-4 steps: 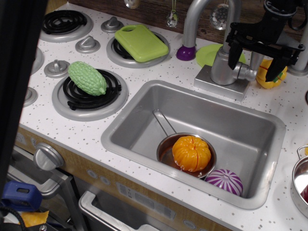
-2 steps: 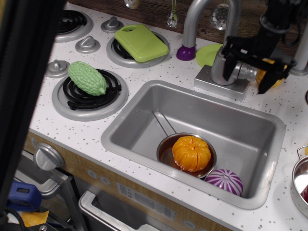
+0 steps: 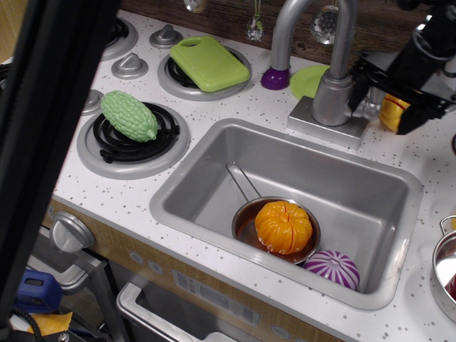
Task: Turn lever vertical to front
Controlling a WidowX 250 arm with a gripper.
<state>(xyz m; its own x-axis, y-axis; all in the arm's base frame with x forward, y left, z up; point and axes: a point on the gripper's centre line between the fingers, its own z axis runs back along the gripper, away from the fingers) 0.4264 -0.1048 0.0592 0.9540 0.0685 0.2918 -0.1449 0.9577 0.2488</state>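
The faucet body [image 3: 331, 96] stands behind the sink, under the tall curved spout [image 3: 313, 18]. The lever's stubby silver arm [image 3: 368, 108] sticks out to the right of the body. Its flat paddle is mostly hidden by my gripper. My black gripper [image 3: 390, 100] hangs just right of the faucet body. Its fingers are spread apart, one by the arm and one further right, so it looks open around the lever. I cannot tell whether a finger touches the lever.
The steel sink [image 3: 214, 153] holds a small pan with an orange pumpkin [image 3: 283, 226] and a purple onion [image 3: 332, 268]. A yellow toy [image 3: 389, 114] sits behind the gripper. A green gourd [image 3: 129, 115] lies on a burner. A dark blurred bar [image 3: 50, 142] blocks the left.
My gripper has shifted to the right, away from the faucet body, and tilted. The dark blurred bar at the left has swung further into view.
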